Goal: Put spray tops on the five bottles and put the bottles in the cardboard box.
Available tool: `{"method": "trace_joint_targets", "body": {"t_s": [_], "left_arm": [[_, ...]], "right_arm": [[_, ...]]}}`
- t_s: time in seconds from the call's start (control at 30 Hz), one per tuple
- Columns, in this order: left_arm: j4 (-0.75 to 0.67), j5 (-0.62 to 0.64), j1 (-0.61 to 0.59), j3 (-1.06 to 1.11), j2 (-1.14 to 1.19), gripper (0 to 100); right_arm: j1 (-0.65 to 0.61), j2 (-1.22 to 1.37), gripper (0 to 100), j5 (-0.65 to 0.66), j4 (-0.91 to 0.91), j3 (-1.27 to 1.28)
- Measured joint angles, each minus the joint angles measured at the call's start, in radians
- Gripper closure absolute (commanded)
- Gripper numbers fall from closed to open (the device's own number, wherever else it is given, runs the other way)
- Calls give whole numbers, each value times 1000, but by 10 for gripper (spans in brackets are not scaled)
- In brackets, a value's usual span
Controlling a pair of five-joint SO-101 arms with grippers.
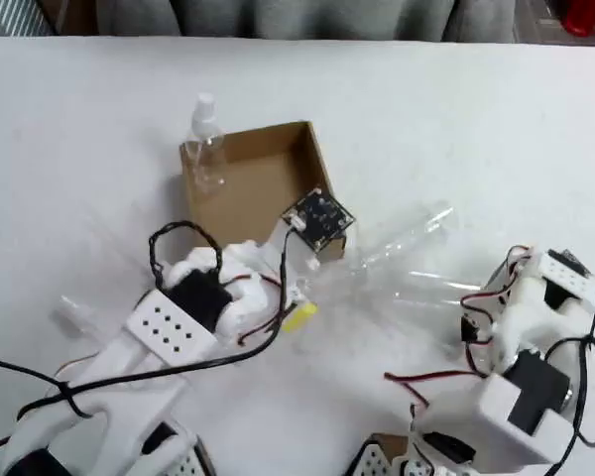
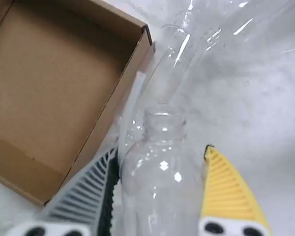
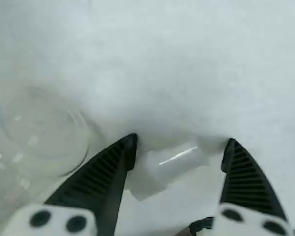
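Left claw [image 2: 161, 150] tight around uncapped bottle [image 2: 160, 196]

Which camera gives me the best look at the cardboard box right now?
High view: it takes in nearly the whole cardboard box, open side up, with a capped bottle standing in one corner. The left wrist view shows part of its floor and walls, next to the uncapped bottle held by the left gripper.

one cardboard box [image 1: 253, 188], one capped bottle [image 1: 206, 139], at least three open bottles [image 2: 160, 172], one loose spray top [image 3: 172, 164], two arms [image 1: 169, 327].
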Motion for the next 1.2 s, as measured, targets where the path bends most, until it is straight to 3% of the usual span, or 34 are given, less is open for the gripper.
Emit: {"method": "trace_joint_targets", "body": {"t_s": [0.47,0.6,0.9,1.2], "left_arm": [[0,0,0,0,0,980],[0,0,0,0,0,980],[-17,0,0,32,-12,980],[-17,0,0,32,-12,980]], "right_arm": [[28,28,983,63,58,-55],[51,40,983,150,58,-100],[135,40,984,180,58,-221],[170,40,984,497,69,-362]]}}
